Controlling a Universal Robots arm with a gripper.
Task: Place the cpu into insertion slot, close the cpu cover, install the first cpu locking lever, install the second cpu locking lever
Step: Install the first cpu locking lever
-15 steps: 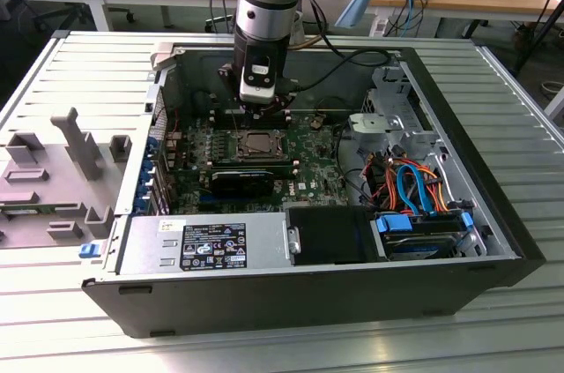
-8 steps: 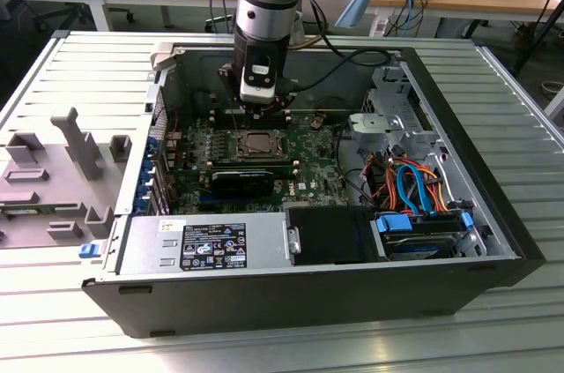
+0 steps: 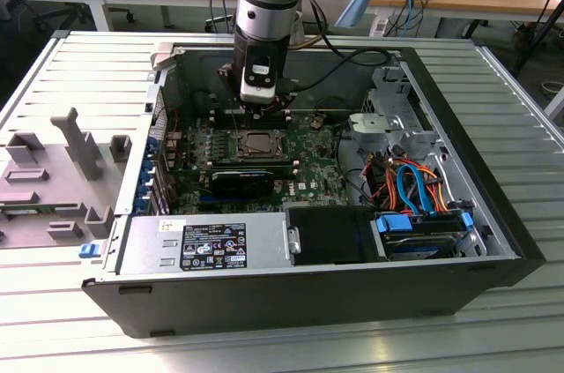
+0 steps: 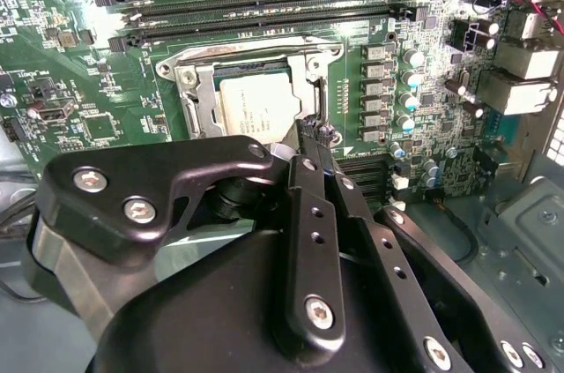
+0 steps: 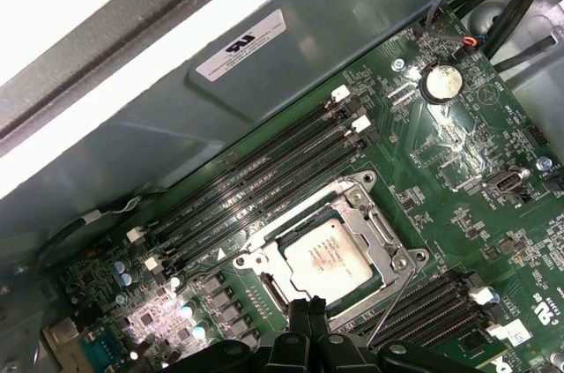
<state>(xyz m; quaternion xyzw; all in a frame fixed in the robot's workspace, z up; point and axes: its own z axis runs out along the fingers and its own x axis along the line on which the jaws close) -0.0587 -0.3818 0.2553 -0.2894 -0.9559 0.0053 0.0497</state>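
The cpu [image 5: 330, 258] lies flat in the insertion slot [image 5: 264, 285], silvery top up, with green board around it. The cpu cover [image 5: 374, 225] rests down over it, and the chip shows through its window. A thin wire lever [image 5: 392, 316] slants along one side of the socket. My gripper [image 5: 308, 309] is shut, with nothing visible between its fingertips, and hovers at the socket's edge. In the second wrist view the gripper [image 4: 314, 135] sits beside the cpu [image 4: 256, 104] and the cover [image 4: 189, 82]. In the exterior view the gripper [image 3: 264, 110] hangs just behind the socket [image 3: 262, 142].
Long black memory slots [image 5: 264, 170] run beside the socket. The open case's wall [image 3: 308, 298] surrounds the board. A power supply [image 3: 207, 245] stands in front, a drive cage with orange and blue cables [image 3: 410, 188] on the exterior view's right. Grey fixtures [image 3: 75, 148] stand on its left.
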